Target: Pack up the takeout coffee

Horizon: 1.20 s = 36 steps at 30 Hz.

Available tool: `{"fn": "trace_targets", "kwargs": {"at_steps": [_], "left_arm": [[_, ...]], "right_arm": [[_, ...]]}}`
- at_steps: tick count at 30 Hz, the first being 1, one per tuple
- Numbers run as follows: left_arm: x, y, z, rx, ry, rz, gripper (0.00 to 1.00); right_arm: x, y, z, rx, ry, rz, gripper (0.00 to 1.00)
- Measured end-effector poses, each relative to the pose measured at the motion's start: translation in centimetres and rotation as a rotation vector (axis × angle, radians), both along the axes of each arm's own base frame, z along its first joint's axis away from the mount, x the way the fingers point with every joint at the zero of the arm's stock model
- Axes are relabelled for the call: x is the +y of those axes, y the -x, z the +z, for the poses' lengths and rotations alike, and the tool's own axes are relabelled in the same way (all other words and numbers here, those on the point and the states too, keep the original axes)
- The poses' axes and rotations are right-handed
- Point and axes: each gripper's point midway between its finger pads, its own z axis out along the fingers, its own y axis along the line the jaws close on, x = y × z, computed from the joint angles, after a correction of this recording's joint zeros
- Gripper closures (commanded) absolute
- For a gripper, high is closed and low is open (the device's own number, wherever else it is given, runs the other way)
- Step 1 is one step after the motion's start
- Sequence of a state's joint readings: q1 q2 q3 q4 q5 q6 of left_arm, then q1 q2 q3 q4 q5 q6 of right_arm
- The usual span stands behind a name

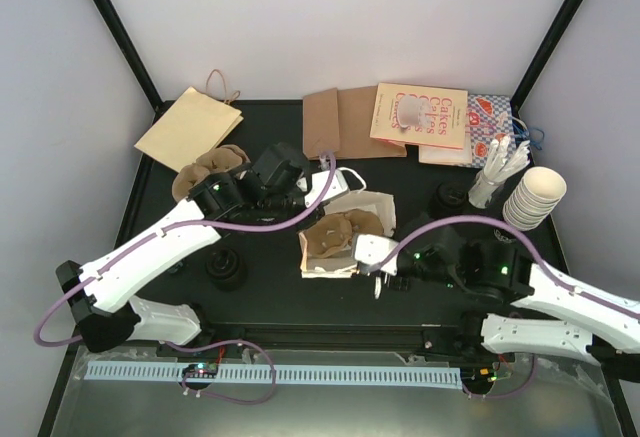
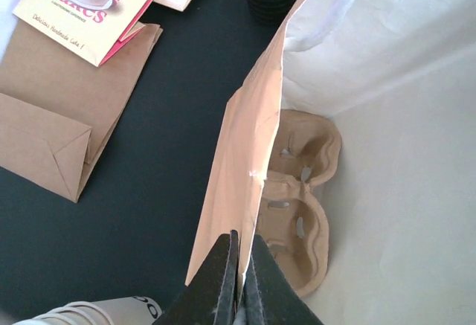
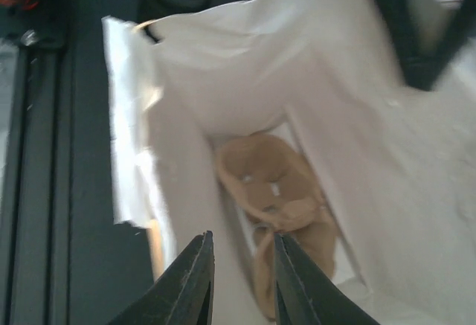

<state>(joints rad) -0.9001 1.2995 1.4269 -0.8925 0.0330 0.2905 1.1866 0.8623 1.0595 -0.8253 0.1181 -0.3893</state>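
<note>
A: Where's the takeout coffee?

B: Can't find a lidded cup in any view. The bag [image 2: 242, 139] stands open about mid-desk [image 1: 270, 297], w/ only the pulp tray [image 2: 301, 191] at its bottom. Cup stacks [image 1: 535, 197] sit by the desk's right edge, black lids [image 1: 450, 195] near them on their left.

A: End effectors?

B: Left end effector [image 2: 244, 239] is clenched on the edge of the bag's tan wall. Right end effector [image 3: 242, 239] has its jaws a little apart at the bag's rim. That view's blurred, so can't tell if it pinches paper.

A: Handling?

B: Prob light, w/ a thin paper wall that dents easily. It's tapered and smooth, so it could slide down thru a loose grip. If filled, it sloshes and the lid may pop. I'd take it round the upper body just under the lid, where the rim stiffens it. Gentle squeeze, kept upright.
</note>
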Motion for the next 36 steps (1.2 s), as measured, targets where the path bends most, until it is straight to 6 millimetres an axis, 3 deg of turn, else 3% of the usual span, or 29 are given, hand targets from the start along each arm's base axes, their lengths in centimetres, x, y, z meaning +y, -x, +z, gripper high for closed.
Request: {"fn": "trace_targets", "kwargs": {"at_steps": [12,16,21,25,29,36], "left_arm": [[-0.5,2.9,-1.1,-0.117,-0.021,-0.081,0.98],[-0.8,4.4,-1.7,-0.127,-0.011,-0.116,0.99],[-1.2,5.7,-2.3,-0.115,-0.001,-0.137,0.98],[-1.4,6.0,-2.3,-0.107,0.006,-0.132,0.99],[-1.4,6.2,-2.3,-0.101,0.011,-0.125,0.98],[-1.4,6.1,-2.3,-0.101,0.011,-0.116,0.98]], "right_arm": [[1.7,6.7,-9.0,-0.075,0.270,0.225,0.77],[1.8,8.0,-10.0,-0.111,0.301,0.260,0.77],[1.8,7.5,-9.4,-0.151,0.283,0.226,0.79],[1.6,6.5,-7.4,-0.196,0.209,0.170,0.78],[1.4,5.7,-5.8,-0.229,0.148,0.127,0.74],[0.6,4.6,-4.7,-0.275,0.130,0.073,0.64]]}}
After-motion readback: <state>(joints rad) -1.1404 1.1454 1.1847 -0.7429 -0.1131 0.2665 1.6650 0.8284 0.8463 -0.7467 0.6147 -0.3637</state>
